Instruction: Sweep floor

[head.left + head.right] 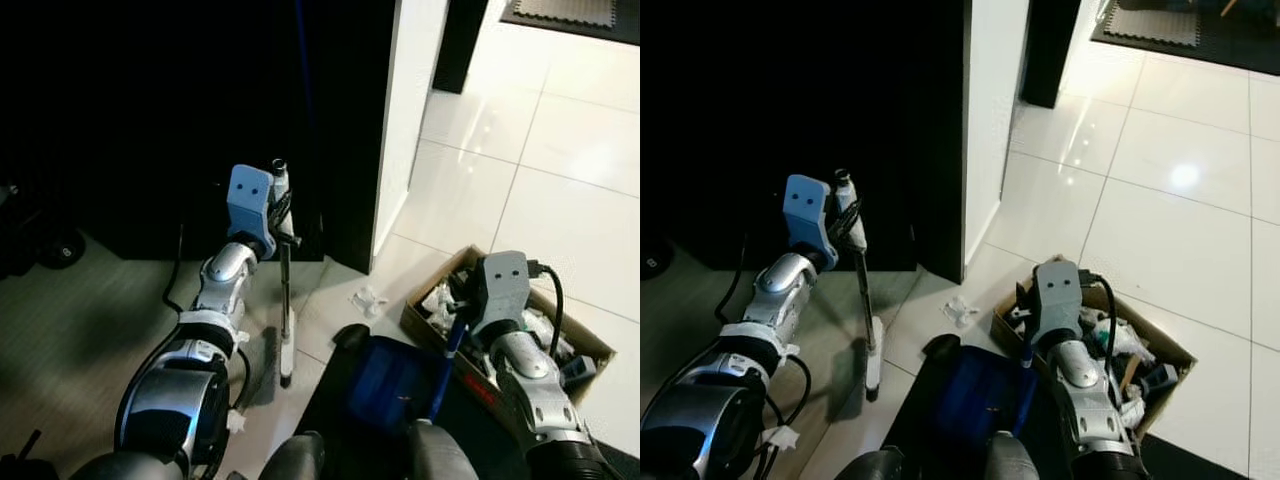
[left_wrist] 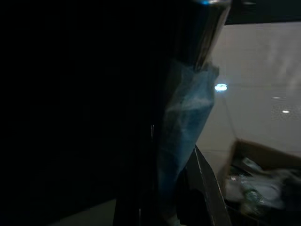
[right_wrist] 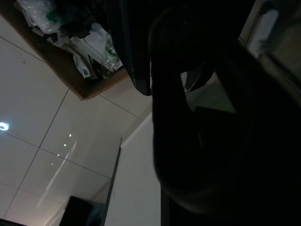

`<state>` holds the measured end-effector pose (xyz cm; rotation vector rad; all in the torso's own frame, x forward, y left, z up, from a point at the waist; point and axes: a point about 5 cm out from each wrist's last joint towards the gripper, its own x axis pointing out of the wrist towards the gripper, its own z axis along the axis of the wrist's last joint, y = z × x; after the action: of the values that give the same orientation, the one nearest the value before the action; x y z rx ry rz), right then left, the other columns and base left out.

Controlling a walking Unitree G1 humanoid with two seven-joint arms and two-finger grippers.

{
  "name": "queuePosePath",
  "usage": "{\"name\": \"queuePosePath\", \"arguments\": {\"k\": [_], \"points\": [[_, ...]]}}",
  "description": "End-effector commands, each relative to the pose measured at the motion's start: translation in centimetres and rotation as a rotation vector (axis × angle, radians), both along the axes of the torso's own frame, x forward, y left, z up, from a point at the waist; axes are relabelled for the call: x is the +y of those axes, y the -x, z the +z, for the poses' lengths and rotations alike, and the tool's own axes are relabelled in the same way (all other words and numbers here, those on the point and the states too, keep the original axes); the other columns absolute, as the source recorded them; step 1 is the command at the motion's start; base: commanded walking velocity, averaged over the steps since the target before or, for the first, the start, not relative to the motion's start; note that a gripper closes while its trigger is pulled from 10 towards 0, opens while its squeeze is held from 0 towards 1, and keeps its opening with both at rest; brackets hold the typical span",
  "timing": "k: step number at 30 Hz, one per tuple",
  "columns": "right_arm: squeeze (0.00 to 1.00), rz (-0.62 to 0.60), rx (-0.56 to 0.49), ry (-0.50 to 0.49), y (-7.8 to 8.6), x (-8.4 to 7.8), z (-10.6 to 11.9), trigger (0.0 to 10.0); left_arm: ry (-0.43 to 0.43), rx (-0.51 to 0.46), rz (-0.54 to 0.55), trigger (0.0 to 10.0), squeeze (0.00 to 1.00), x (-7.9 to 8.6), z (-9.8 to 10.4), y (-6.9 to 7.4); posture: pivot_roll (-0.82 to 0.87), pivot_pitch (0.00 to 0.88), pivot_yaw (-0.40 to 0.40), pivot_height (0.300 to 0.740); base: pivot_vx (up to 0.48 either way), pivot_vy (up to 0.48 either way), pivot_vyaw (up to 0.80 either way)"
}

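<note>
Near centre, dustpan [image 1: 385,385] rests on floor [image 1: 560,190], ready to receive debris. Left gripper [image 1: 283,212] grips broom [image 1: 286,300] upright near dark doorway. Right gripper [image 1: 460,325] clasps dustpan's blue handle [image 1: 447,365], beside box [image 1: 500,325] of rubbish.

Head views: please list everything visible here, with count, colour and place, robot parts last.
Broom: one, thin dark handle with a pale head resting on the floor, upright before the dark doorway, held by the left gripper.
Dustpan: one, blue, on the floor near the robot's feet, its blue handle in the right gripper.
Box: one, brown cardboard, open and full of mixed rubbish, on the white tiles to the right.
Plastic scrap: one, clear, on the tile between broom and box.
Mat: one, dark, far right corner.
Wall edge: one, white, beside the doorway.
Left gripper: shut on the broom handle.
Right gripper: at the dustpan handle.
</note>
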<state>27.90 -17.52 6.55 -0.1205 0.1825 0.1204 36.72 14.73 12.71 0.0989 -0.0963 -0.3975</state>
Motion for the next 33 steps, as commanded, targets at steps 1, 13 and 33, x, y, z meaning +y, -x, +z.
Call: {"name": "queuePosePath", "arguments": {"k": [1,13,33], "points": [[0.00,-0.007,0.093,0.002,0.9,-0.1,-1.5,10.0,0.015,-0.033,-0.020,10.0,0.00,-0.6,0.7,-0.3,-0.21,0.220,0.059,0.740,0.000,0.000,0.00],[0.00,0.058,0.078,0.014,0.8,-0.7,0.3,10.0,0.046,-0.091,-0.075,10.0,0.00,-1.9,2.1,-0.9,-0.29,0.270,0.053,0.740,0.000,0.000,0.00],[0.00,0.145,0.062,0.032,3.2,-0.5,2.8,10.0,-0.089,-0.192,-0.150,10.0,0.00,-4.4,4.4,-1.5,-0.40,0.381,0.027,0.740,0.000,0.000,0.00]]}}
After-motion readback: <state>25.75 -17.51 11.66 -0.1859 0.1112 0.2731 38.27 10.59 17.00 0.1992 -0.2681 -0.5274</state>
